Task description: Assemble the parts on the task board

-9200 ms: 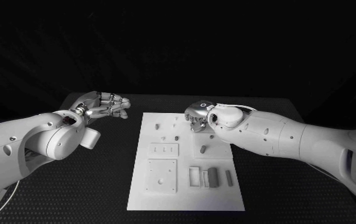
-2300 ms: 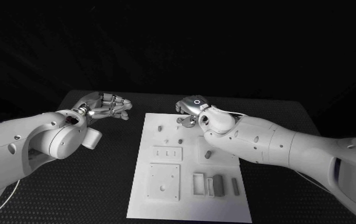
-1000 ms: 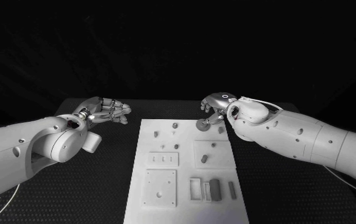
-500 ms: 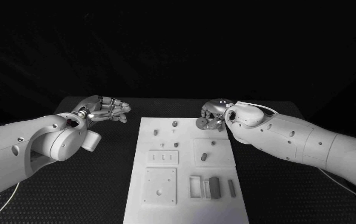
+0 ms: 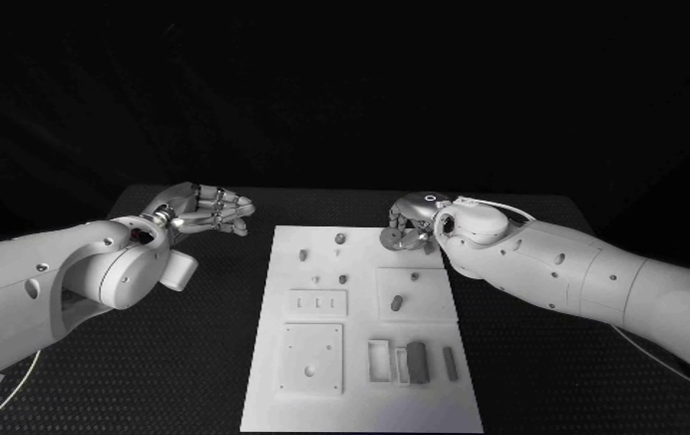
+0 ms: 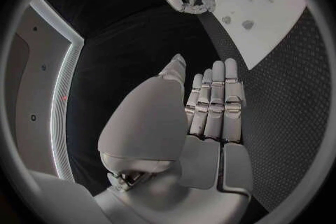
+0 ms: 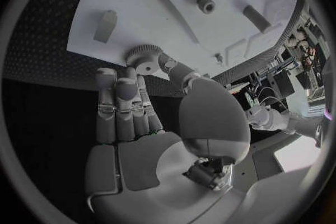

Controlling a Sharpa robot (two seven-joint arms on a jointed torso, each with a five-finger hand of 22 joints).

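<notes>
A toothed grey gear [image 7: 144, 59] is pinched in the right hand [image 5: 414, 217] above the task board [image 5: 432, 395].
The gear is held beside the board's far right corner; the left hand [image 5: 201, 208] is kept empty, fingers loosely curled, beside the board.

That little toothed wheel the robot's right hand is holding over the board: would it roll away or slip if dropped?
The gear looks round and flat, so on edge it would probably roll, then flop flat. Its toothed rim likely gives the right hand some grip, so slipping seems unlikely. It looks stiff and probably light: pinched at the fingertips, it keeps its shape.
</notes>
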